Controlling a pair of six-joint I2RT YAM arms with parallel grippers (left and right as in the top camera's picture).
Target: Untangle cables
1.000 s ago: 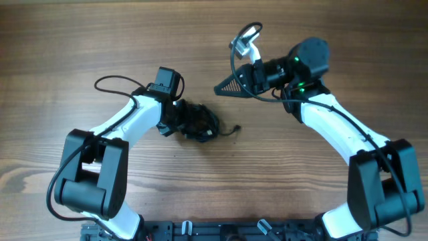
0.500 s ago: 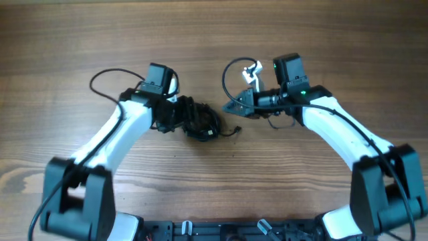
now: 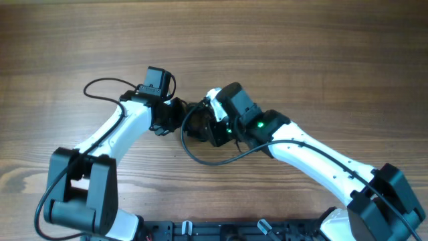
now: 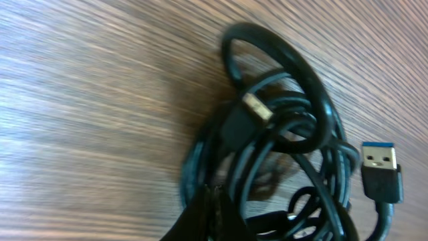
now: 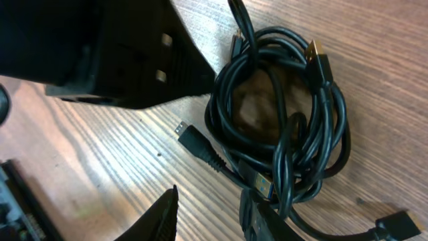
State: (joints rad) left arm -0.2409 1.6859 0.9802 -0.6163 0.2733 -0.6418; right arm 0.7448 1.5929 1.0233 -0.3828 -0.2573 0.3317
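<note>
Lying near the middle of the table point(image 3: 321, 60), the cables point(image 3: 196, 124) are thin glossy black cords wound into one tight round coil, loops crossing each other. A gold-tipped plug point(image 5: 318, 59), a blue-tongued plug point(image 4: 381, 164) and a small plug point(image 5: 182, 128) poke out. My left pincer point(image 3: 175, 115) is closed at the coil's edge, whether on a cord I cannot tell; my right pincer point(image 5: 214, 217) stands narrowly apart at the opposite edge.

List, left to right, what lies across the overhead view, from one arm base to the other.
left arm base → left gripper → cables → right gripper → right arm base
</note>
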